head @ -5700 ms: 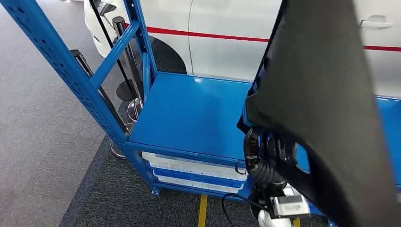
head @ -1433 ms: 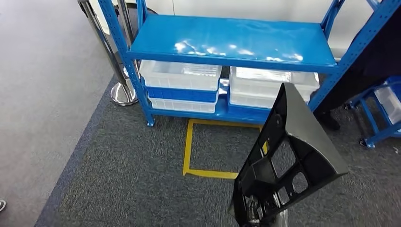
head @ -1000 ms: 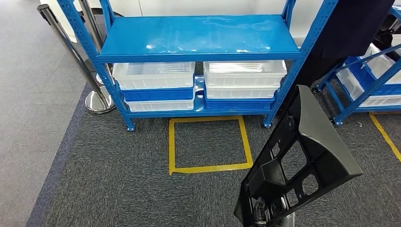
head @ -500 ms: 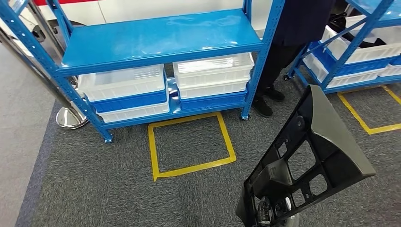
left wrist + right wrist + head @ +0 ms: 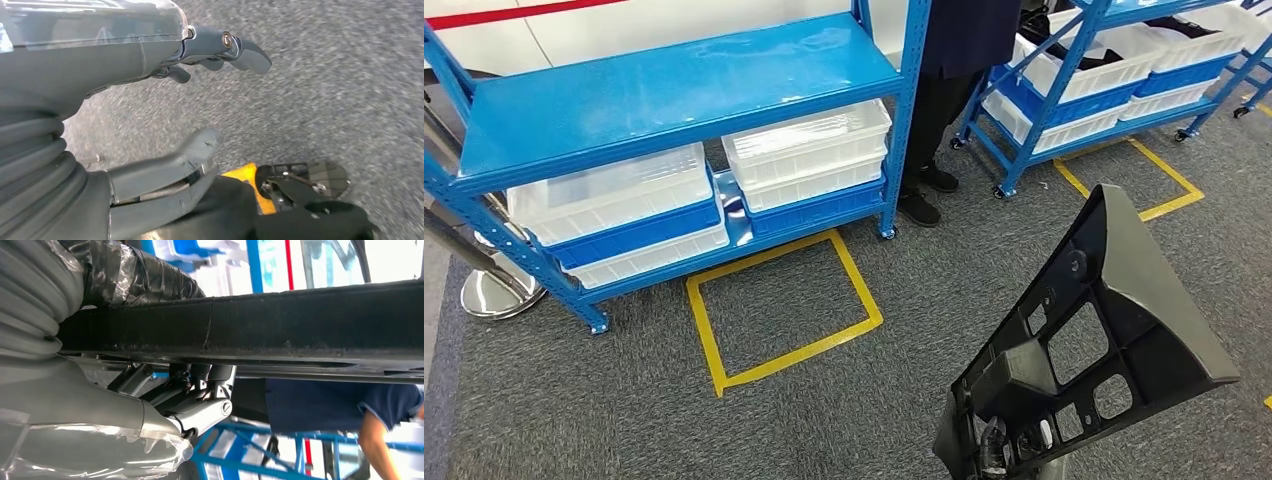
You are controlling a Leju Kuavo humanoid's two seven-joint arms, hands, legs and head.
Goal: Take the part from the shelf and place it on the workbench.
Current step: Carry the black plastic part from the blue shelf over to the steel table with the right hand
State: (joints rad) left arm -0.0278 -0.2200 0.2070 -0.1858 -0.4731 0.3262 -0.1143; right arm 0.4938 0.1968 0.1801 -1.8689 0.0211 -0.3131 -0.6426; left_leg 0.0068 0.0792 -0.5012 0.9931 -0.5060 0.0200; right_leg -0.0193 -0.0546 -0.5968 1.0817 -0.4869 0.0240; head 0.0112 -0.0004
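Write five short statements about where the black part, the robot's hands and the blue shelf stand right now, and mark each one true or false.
1. The right hand grips the black part. True.
2. The black part lies on the blue shelf. False: it is held up above the grey carpet, apart from the shelf.
3. The left hand holds a white bin. False: it holds nothing, fingers apart over the carpet.
4. White bins sit under the shelf's blue board. True.
5. A person stands beside the shelf's post. True.

Open carpet (image 5: 844,400) ahead; blue shelf (image 5: 674,90) and person (image 5: 944,100) beyond.
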